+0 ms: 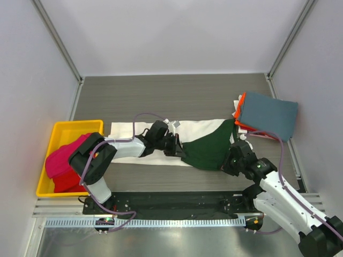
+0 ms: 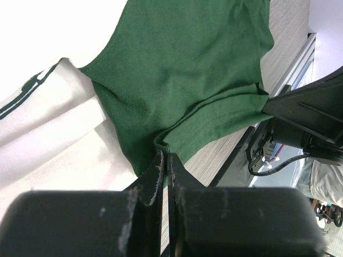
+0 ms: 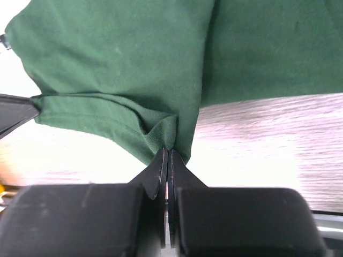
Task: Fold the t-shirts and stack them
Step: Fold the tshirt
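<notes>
The cream-white t-shirt (image 1: 139,143) lies folded lengthwise across the middle of the table, its dark green sleeve (image 1: 209,150) spread at the right end. My left gripper (image 1: 178,150) is shut on the sleeve's hem at its left corner (image 2: 163,145). My right gripper (image 1: 229,161) is shut on the sleeve's hem at its right corner (image 3: 169,140). A slate-blue shirt (image 1: 268,115) lies folded on an orange one (image 1: 240,110) at the back right. Red and magenta shirts (image 1: 65,160) are heaped in the bin.
A yellow plastic bin (image 1: 64,129) stands at the left edge. A black base rail (image 1: 177,203) runs along the near edge. Grey walls enclose the table on three sides.
</notes>
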Controlling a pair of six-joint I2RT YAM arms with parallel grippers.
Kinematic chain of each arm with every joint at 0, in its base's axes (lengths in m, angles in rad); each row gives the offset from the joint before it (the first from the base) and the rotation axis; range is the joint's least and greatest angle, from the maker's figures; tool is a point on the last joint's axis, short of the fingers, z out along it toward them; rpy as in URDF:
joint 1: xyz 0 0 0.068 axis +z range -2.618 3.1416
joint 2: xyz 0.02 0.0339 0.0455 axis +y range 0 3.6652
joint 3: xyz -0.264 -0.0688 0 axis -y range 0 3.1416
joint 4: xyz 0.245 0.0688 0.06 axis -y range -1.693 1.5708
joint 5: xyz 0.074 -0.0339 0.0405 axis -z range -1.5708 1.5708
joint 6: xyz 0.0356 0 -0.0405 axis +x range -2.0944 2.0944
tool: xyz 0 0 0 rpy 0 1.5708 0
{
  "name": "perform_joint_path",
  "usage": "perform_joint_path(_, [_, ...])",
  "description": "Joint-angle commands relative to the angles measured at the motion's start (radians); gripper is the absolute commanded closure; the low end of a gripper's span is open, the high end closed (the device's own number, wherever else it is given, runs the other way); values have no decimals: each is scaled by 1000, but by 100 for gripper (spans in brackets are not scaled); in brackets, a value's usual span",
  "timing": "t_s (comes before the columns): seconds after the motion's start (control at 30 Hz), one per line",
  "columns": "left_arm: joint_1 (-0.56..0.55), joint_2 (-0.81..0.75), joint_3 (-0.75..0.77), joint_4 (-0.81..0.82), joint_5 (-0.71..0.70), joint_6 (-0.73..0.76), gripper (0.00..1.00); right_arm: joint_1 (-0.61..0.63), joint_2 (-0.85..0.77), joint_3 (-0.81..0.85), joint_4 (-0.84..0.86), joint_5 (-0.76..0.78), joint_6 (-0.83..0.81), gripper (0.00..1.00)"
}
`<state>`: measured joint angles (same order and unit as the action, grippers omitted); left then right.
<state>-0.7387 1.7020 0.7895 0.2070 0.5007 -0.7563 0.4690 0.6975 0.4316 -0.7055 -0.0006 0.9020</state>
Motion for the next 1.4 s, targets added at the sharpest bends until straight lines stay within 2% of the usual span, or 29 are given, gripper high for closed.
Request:
perform_joint_path(0.0, [1,-36,2,55,33,0,100,-1,-38,2,-32,-35,31,99])
perform_joint_path(0.3, [-1,-41,1,62,38,3,100,-1,13,-10,-32,-70,21,99])
perform_joint_path(0.43, [-1,-38,7,57,36,3,100,0,0,37,-32,-4,6,99])
perform_joint_path(0.73, [-1,-65,-24,89,24,-5,100,-3,160,193,-29,146,-113,99])
perform_joint_path(0.9, [-2,-103,-65,127,12,-14,100,-3,201,214,-6,157,-149,99])
perform_joint_path(1.03, [-19,-119,-81,157,12,-11,100,-3,192,194,23,111,-160,99])
perform_joint_path(1.37, [-34,-139,-93,192,-14,3,98,-4,187,194,57,133,-175,99])
